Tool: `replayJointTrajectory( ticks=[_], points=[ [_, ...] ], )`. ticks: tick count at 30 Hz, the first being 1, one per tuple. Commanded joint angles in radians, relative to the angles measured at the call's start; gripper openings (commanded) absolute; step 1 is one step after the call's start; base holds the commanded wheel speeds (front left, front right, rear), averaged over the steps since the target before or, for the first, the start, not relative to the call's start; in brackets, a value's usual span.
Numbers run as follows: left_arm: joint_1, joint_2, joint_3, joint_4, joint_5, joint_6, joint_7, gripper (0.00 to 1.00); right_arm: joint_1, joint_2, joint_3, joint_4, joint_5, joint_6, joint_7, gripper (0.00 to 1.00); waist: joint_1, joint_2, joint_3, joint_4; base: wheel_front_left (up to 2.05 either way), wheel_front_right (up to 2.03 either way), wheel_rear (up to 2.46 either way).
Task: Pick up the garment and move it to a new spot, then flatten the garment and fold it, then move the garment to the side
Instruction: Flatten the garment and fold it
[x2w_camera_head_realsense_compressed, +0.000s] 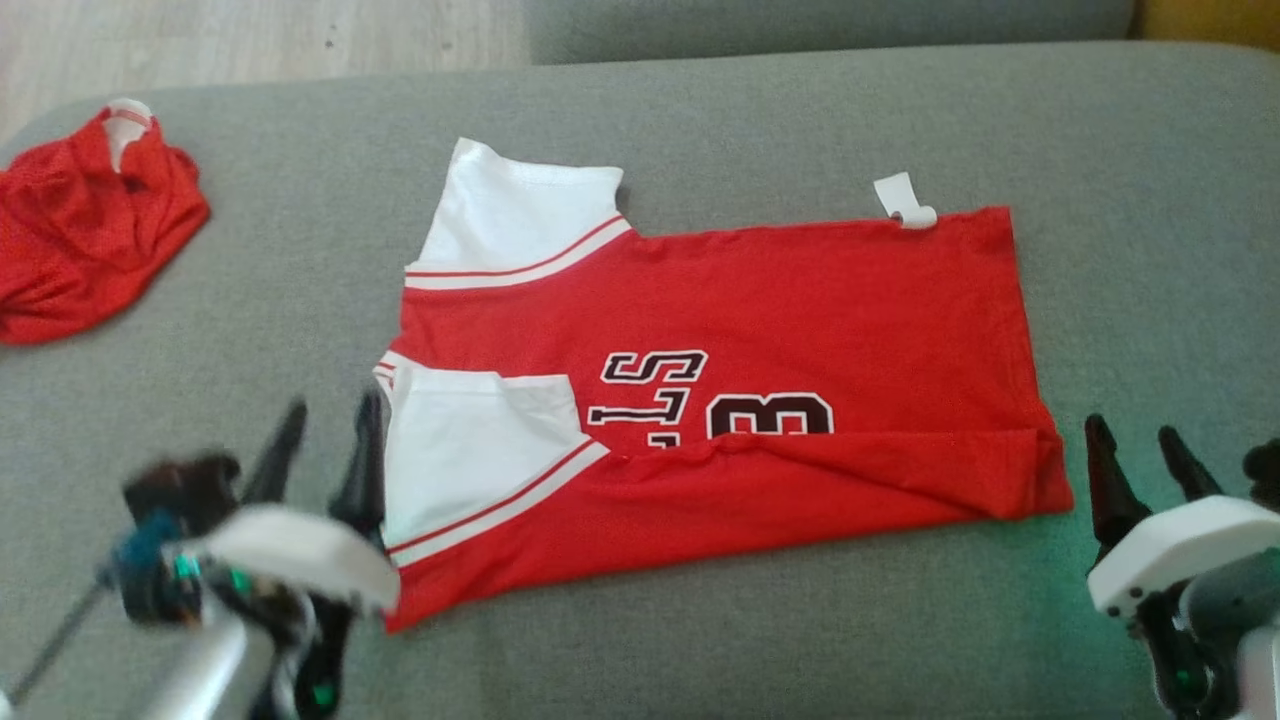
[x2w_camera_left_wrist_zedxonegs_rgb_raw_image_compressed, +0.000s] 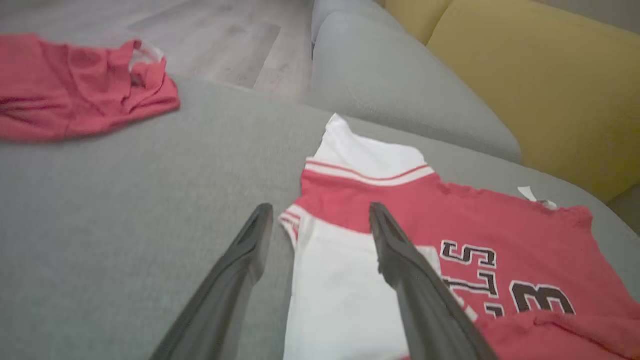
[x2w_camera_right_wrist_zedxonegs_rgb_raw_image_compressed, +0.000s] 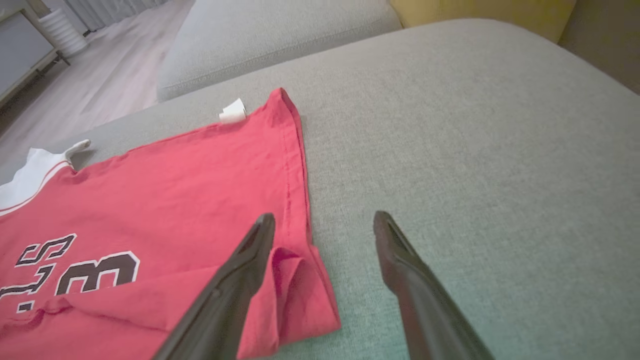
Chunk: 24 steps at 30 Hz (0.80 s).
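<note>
Head view: the red jersey (x2w_camera_head_realsense_compressed: 760, 320) lies spread in the middle of the grey sofa cushion (x2w_camera_head_realsense_compressed: 800, 640), neck end to the left and hem to the right. Its near long edge is folded up over the body, covering the lower part of the dark number and letters (x2w_camera_head_realsense_compressed: 720, 400). One white sleeve (x2w_camera_head_realsense_compressed: 520, 215) points to the far side, and the other (x2w_camera_head_realsense_compressed: 460, 450) lies folded across the near left corner. A small white tag (x2w_camera_head_realsense_compressed: 905, 200) sticks out at the far edge, near the hem.

My left gripper (x2w_camera_head_realsense_compressed: 332, 420) is at the near left, its jaws wide apart and holding nothing. In the left wrist view, one of my fingers (x2w_camera_left_wrist_zedxonegs_rgb_raw_image_compressed: 240, 260) is over bare cushion and the other is over the white sleeve (x2w_camera_left_wrist_zedxonegs_rgb_raw_image_compressed: 345, 300), so the sleeve's left edge falls between them. Neither finger touches the cloth.

My right gripper (x2w_camera_head_realsense_compressed: 1135, 440) is at the near right, just beside the hem corner, also wide open and empty. In the right wrist view, one of my fingers (x2w_camera_right_wrist_zedxonegs_rgb_raw_image_compressed: 235, 280) crosses the folded hem corner (x2w_camera_right_wrist_zedxonegs_rgb_raw_image_compressed: 300, 285) and the other is over bare cushion.

A second red garment (x2w_camera_head_realsense_compressed: 90, 230) lies crumpled at the far left, well apart from the jersey. A yellow cushion (x2w_camera_left_wrist_zedxonegs_rgb_raw_image_compressed: 540, 75) stands beyond the far side.
</note>
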Motion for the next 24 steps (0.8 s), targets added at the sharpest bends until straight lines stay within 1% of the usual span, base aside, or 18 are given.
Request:
replayJointTrajectory(
  ticks=[1, 5, 9, 10, 17, 19, 24],
  points=[
    [-0.119, 0.049, 0.048, -0.037, 0.021, -0.013, 0.02, 1.0, -0.057, -0.009, 0.023, -0.053, -0.016, 0.007, -0.01, 1.0, 0.0, -0.0001, 0.023, -0.017, 0.0, 0.0, 0.0],
    [-0.282, 0.1, 0.049, -0.016, 0.051, -0.042, 0.086, 1.0, -0.116, -0.009, 0.061, -0.081, -0.034, 0.007, -0.004, 1.0, 0.0, -0.0001, 0.065, -0.051, 0.0, 0.0, 0.0],
    [-0.451, 0.138, 0.049, 0.042, 0.059, -0.077, 0.17, 1.0, -0.184, -0.009, 0.119, -0.09, -0.04, 0.007, 0.001, 1.0, 0.0, -0.0001, 0.119, -0.096, 0.0, 0.0, 0.0],
    [-0.451, 0.138, 0.049, 0.042, 0.059, -0.077, 0.17, 1.0, -0.184, -0.009, 0.119, -0.09, -0.04, 0.007, 0.001, 1.0, 0.0, -0.0001, 0.119, -0.096, 0.0, 0.0, 0.0],
    [-0.661, 0.196, 0.031, 0.209, 0.057, -0.135, 0.326, 1.0, -0.297, -0.009, 0.224, -0.089, -0.044, 0.007, -0.001, 1.0, 0.0, -0.0001, 0.226, -0.187, 0.0, 0.0, 0.0],
    [-0.7, 0.214, 0.023, 0.256, 0.066, -0.144, 0.36, 1.0, -0.331, -0.009, 0.247, -0.09, -0.042, 0.007, -0.006, 1.0, 0.0, -0.0001, 0.259, -0.214, 0.0, 0.0, 0.0],
    [-0.765, 0.248, 0.014, 0.344, 0.086, -0.145, 0.414, 1.0, -0.397, -0.009, 0.29, -0.092, -0.031, 0.007, -0.024, 1.0, 0.0, -0.0001, 0.333, -0.271, 0.0, 0.0, 0.0]
  ],
)
